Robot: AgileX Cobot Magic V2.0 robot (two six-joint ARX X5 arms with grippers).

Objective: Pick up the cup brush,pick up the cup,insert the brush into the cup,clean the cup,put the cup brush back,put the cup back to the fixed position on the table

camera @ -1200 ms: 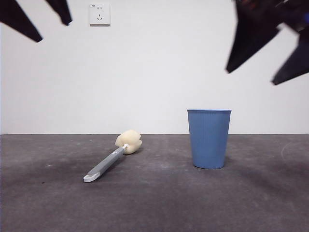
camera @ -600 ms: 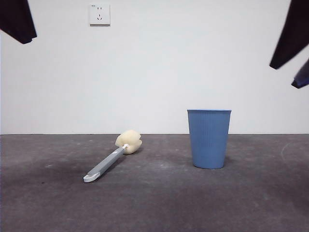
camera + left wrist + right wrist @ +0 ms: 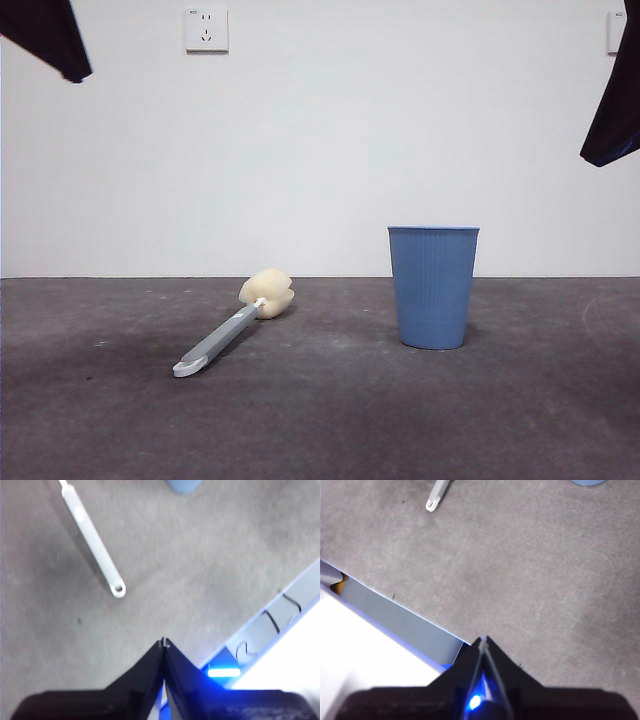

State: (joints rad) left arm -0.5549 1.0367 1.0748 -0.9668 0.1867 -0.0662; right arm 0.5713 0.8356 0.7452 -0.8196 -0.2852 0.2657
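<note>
The cup brush (image 3: 232, 327) lies on the table (image 3: 320, 420) left of centre, its cream sponge head toward the back and its white-tipped grey handle toward the front. Its handle also shows in the left wrist view (image 3: 95, 545) and its tip in the right wrist view (image 3: 437, 496). The light blue ribbed cup (image 3: 433, 286) stands upright right of centre. My left gripper (image 3: 163, 642) is shut and empty, high above the table's near edge. My right gripper (image 3: 483, 641) is shut and empty, also high near the edge. Both arms show only as dark tips at the front view's top corners.
A white wall with a socket (image 3: 206, 29) stands behind the table. The table's near edge and a pale frame below it show in both wrist views (image 3: 395, 620).
Both arms have moved outward toward the top corners of the front view. The brush and the cup have not moved.
</note>
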